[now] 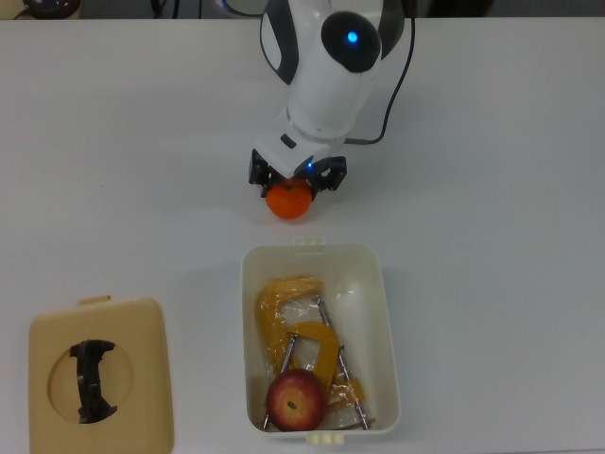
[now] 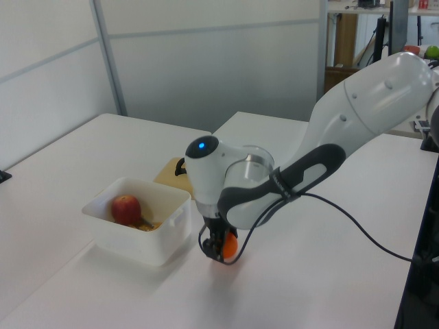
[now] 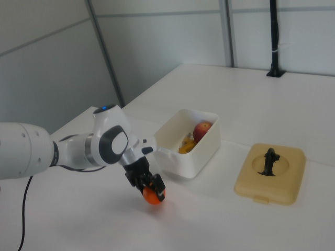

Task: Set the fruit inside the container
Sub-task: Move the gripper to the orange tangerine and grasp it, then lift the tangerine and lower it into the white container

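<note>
Landmark: the cream-white rectangular plastic tub (image 1: 386, 331) with rounded corners and small tabs on its short ends; all places below are told from it.
Counts: one tub, two fruits, two clamps, one lid, one arm with one gripper.
Fruit, first: the shiny red apple (image 1: 296, 399) with yellowish flecks, round and smooth, lies inside the tub at the end nearest the top view's bottom edge, touching the clamps.
Fruit, second: the small bright orange (image 1: 289, 200), round and matt, is held in the gripper a little above the table just outside the tub's far short end in the top view, near that end's tab but apart from it.
Clamps: two yellow-orange metal C-clamps (image 1: 295, 331) with thin steel screws lie overlapped on the tub floor, filling its middle.
Lid: the flat tan lid (image 1: 142, 378) with a black handle in a round recess lies on the table well apart from the tub, toward the top view's left.
Gripper: the black two-finger gripper (image 1: 297, 182) of the white Franka arm (image 1: 331, 66) stands over the orange beyond the tub's far end; its fingers pinch the orange from both sides.
Table: the white, smooth tabletop (image 1: 501, 189) carries the tub and the lid.
Edges and room: the tub's near short end lies close to the top view's bottom edge; bare tabletop spreads wide to the top view's right of the tub and beyond the orange on both sides of the arm.
</note>
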